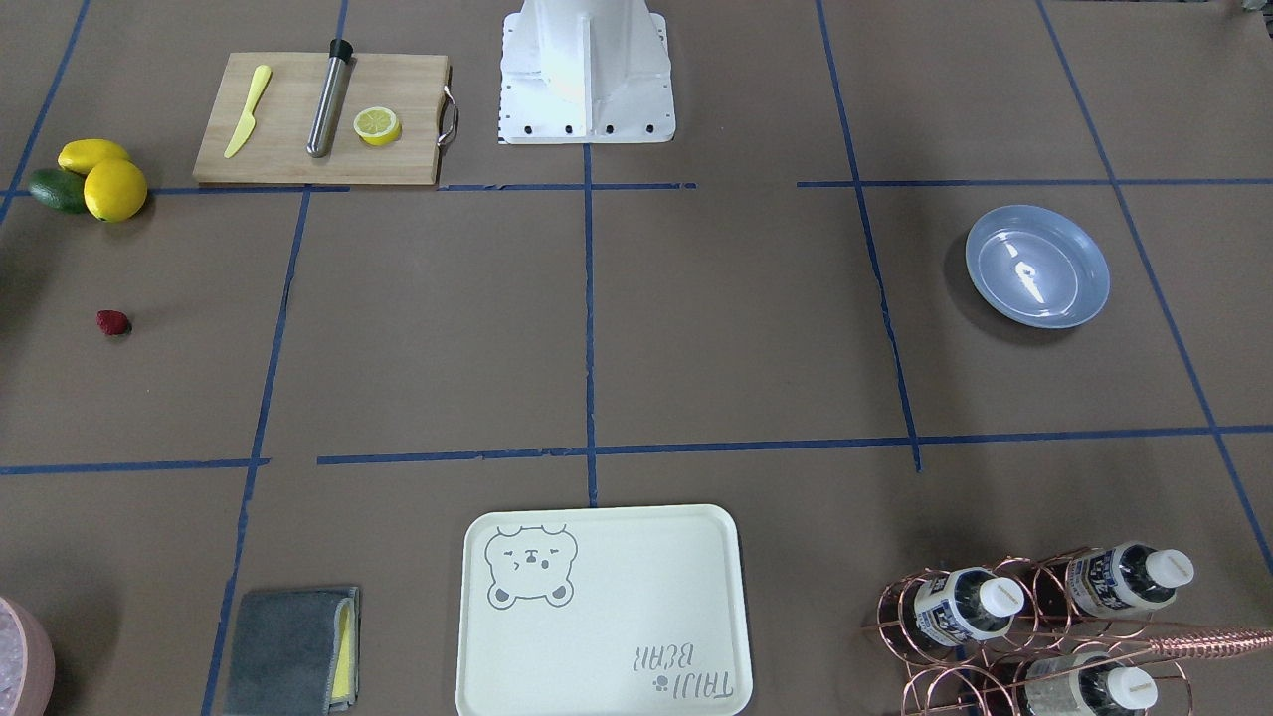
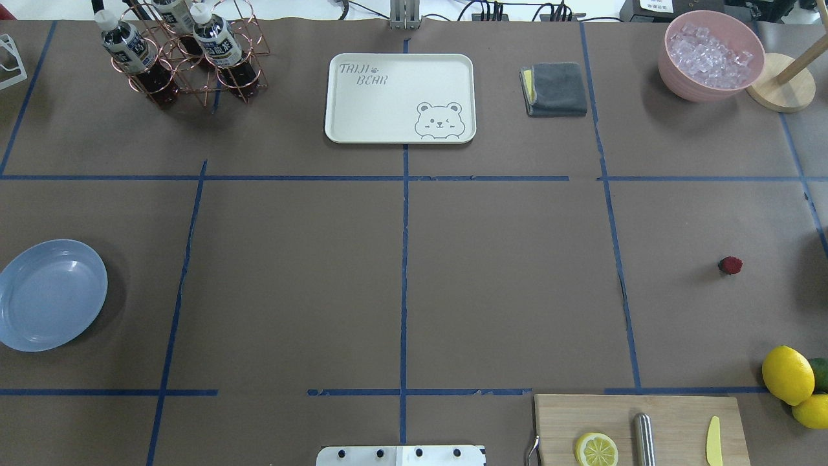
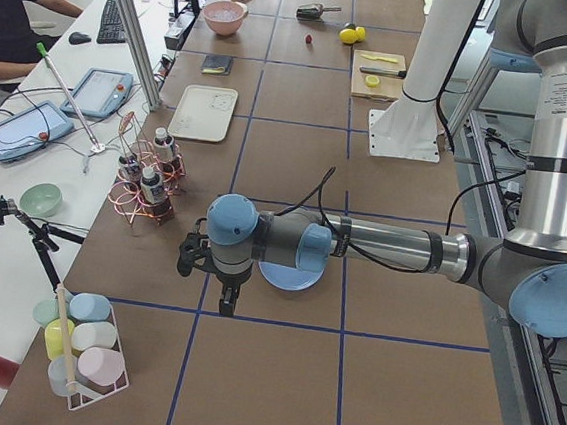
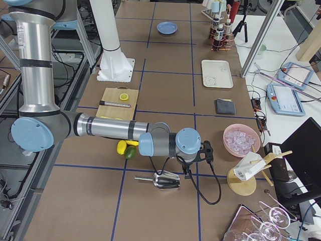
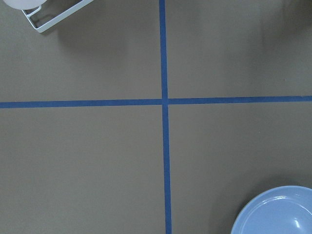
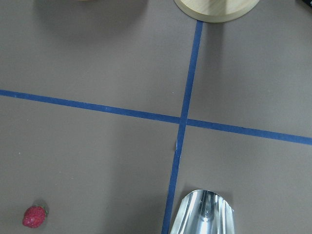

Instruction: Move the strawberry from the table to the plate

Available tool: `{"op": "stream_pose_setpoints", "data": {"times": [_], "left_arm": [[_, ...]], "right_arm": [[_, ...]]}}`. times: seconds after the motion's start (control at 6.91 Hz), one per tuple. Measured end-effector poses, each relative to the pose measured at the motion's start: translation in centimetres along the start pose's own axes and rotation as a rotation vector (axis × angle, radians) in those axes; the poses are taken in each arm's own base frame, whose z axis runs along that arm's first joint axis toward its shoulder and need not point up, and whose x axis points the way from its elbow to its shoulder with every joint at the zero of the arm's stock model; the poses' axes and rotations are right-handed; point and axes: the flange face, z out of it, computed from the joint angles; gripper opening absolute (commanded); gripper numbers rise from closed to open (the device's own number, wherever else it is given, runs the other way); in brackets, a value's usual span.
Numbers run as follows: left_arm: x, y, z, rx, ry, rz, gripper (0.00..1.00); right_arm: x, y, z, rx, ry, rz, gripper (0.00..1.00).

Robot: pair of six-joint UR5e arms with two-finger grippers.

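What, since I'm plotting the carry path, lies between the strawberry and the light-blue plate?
Nothing stands there. In the overhead view the stretch from the strawberry to the plate is bare table, crossed only by blue tape lines.

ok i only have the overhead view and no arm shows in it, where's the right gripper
observer: In the right side camera the right gripper hangs pointing down, close to a metal scoop that lies outside your view.
operator: is it open
observer: Cannot tell. Its wrist view shows no fingers, only the strawberry in the bottom left corner, the scoop at the bottom and a wooden base at the top.
operator: and the left one
observer: The left gripper points down close by the plate, as the left side camera shows.
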Motion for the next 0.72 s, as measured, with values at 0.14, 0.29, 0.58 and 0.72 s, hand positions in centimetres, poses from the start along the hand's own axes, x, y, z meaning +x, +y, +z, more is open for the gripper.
{"op": "stream_pose_setpoints", "data": {"times": [0.14,0.29,0.58,0.72], "left_arm": [[0.0,0.0,0.0,0.002,0.001,0.001,1.0],[0.2,-0.1,-0.1,0.007,0.001,0.007,1.0],[1.6,-0.8,-0.1,0.045,0.014,0.071,1.0],[2.9,-1.1,0.8,0.044,0.025,0.112,1.0]], "right_arm": [[0.0,0.0,0.0,0.0,0.001,0.012,1.0],[0.0,0.0,0.0,0.001,0.001,0.017,1.0],[-0.6,-0.3,-0.4,0.01,-0.002,0.012,1.0],[-1.3,-0.7,-1.0,0.023,0.001,-0.006,1.0]]}}
